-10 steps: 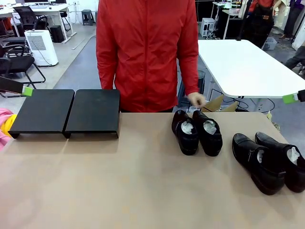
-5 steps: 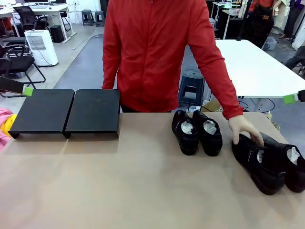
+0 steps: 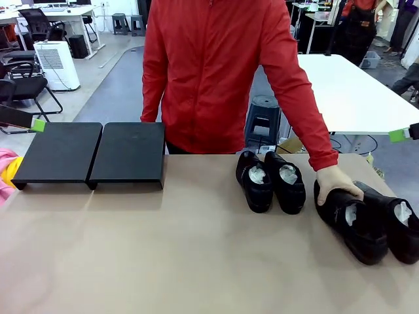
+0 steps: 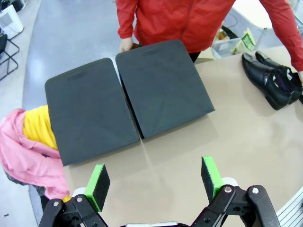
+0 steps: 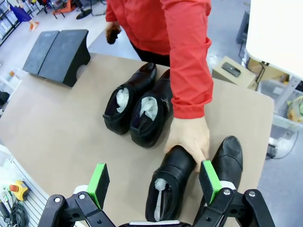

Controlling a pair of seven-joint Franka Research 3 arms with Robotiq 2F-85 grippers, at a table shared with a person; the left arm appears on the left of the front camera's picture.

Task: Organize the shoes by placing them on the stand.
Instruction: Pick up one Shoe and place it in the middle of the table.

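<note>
Shoes, middle pair point(image 3: 270, 181): two glossy black shoes were set side by side and touching, near the middle of the worktop's far edge, with pale stuffing showing in their openings.
Shoes, right pair point(image 3: 366, 222): two more were laid side by side near the worktop's right edge, angled slightly, with none on the stand.
Person's hand point(image 3: 335, 181): it was laid over the far end of the inner shoe point(image 5: 168, 182) of the right pair, fingers curled onto the leather.
Stand point(image 3: 91, 154): the matte-black platform of two joined panels was placed at the far left corner of the worktop, well apart from all four shoes, its top bare.
Other hand point(image 4: 125, 45): it was held at the far edge, just behind the stand.
Worktop point(image 3: 163, 261): a tan surface, bare along the near edge.
Left gripper point(image 4: 154, 166): its green pads were spread wide over the worktop, just on the near side of the stand, with nothing gripped.
Right gripper point(image 5: 152, 165): its fingers were spread wide above the right pair, with nothing pinched.
Cloth point(image 4: 28, 142): pink and yellow fabric was bunched beside the stand's left end.
</note>
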